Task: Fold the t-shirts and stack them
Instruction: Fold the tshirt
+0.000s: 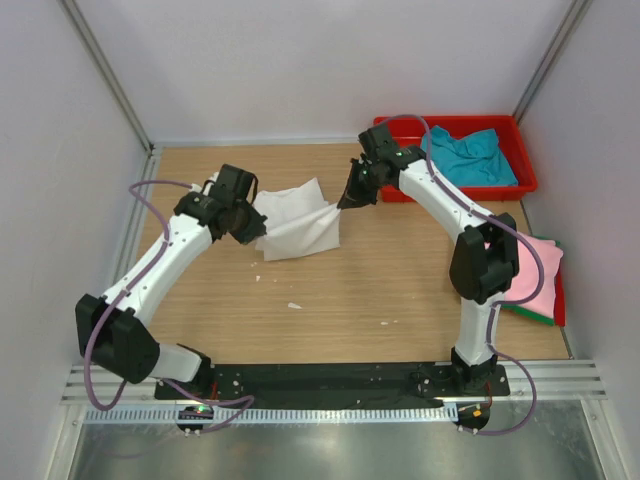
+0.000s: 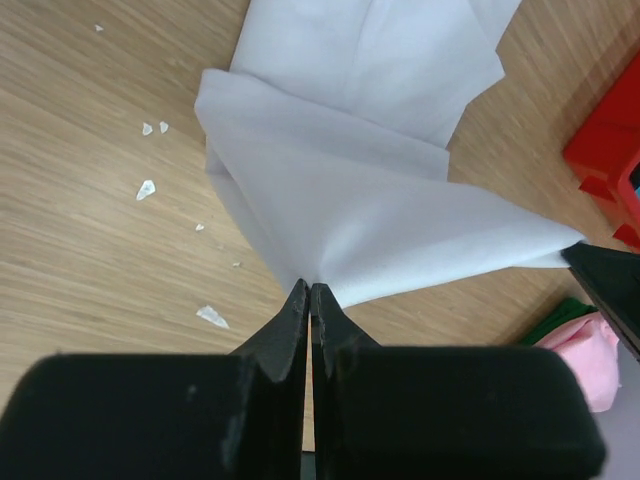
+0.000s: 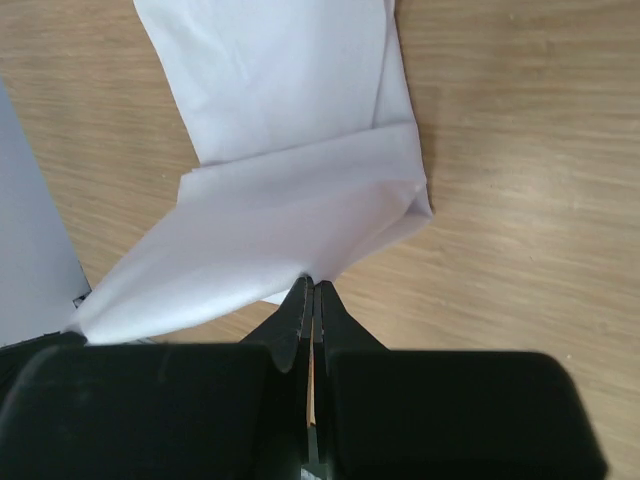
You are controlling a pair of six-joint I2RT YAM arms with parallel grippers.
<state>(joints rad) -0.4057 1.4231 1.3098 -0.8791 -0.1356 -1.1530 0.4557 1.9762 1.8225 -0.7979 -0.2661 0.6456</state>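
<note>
**White t-shirt pinched at both ends**

Count: four t-shirts, two grippers.

- The white t-shirt (image 1: pixel 298 225) lies part-folded on the tabletop (image 1: pixel 350 290), toward the far edge and left of centre, directly between the grippers.
- The left gripper (image 2: pixel 310 300) is clamped on its left end, jaws together on the cloth.
- The right gripper (image 3: pixel 312 295) is clamped the same way on its right end, with the fold drawn taut between them.
- The teal t-shirt (image 1: pixel 470 155) is crumpled in the red tray (image 1: pixel 455 125) at the far right corner.
- The pink t-shirt (image 1: pixel 540 265) lies on the green t-shirt (image 1: pixel 530 314) at the right edge.

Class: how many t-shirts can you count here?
4. White cloth t-shirt mid-table, held by left claw and right claw; teal cloth t-shirt in red plastic tray; pink cloth t-shirt at right edge, over green cloth t-shirt. More may be hidden.
</note>
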